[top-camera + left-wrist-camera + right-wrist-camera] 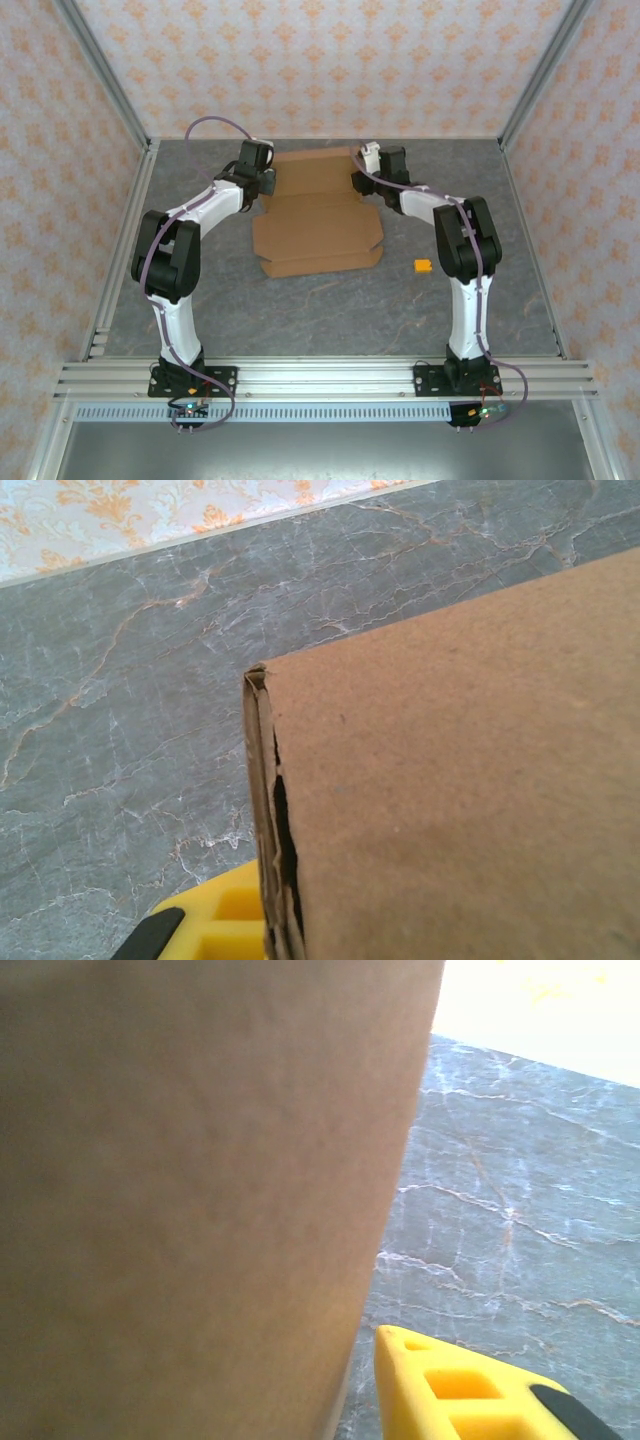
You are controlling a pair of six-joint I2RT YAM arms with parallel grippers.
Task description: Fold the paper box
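**A:** What do we have on the surface (330, 320)?

**B:** We see the paper box (318, 235), plain brown cardboard, matte and faintly fibrous. It lies toward the far middle of the grey, marble-veined surface. Its near half lies flat, with rounded tabs at the corners and a creased strip along the near edge.

**A:** And the far half?

**B:** It sits between the ends of the two arms. We think its panels stand up there, though from above we cannot tell how steeply.

**A:** The left claw (264, 180)?

**B:** It is at the box's far left side. From its wrist camera we see one yellow plastic finger (215, 925) with square hollows, hard against a doubled cardboard edge. That edge is ragged and split along the fold, with a dark gap between the layers. The other finger is hidden behind the panel. We read this claw as closed, pinching the box's wall.

**A:** The right claw (358, 182)?

**B:** It is at the box's far right side. Its camera is so near the cardboard that the panel is a blurred brown plane on the left. One yellow finger (455, 1395) shows at the bottom, with a sliver of grey between it and the cardboard. Its partner is hidden, but this claw is partly open.

**A:** Anything else?

**B:** A tiny orange block (423, 266) lies right of the box, apart from it. The walls (320, 60) carry pale paper with an orange floral pattern.
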